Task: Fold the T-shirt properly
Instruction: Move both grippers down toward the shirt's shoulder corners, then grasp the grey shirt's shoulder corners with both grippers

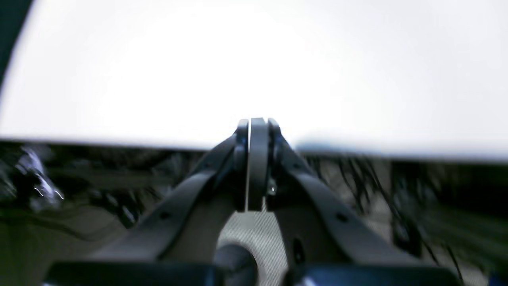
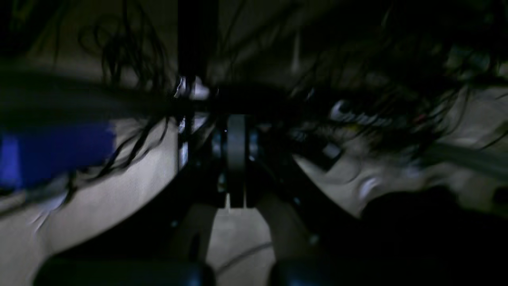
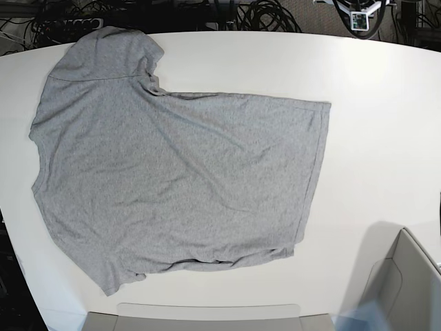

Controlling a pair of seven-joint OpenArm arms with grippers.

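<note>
Grey T-shirt lies flat (plain side up); both claws closed, empty.

The view is dark and blurred. The right tool sits at centre with its two fingers pressed together and nothing between them. Behind it hang tangled black cables over a pale floor, with a blue object at left.

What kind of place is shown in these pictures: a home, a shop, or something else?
Probably a robotics lab or test workspace, not a home. A grey T-shirt lies spread on a bare white table, tangled black cables crowd the floor behind it, and a robot's left gripper shows in the wrist view.
</note>
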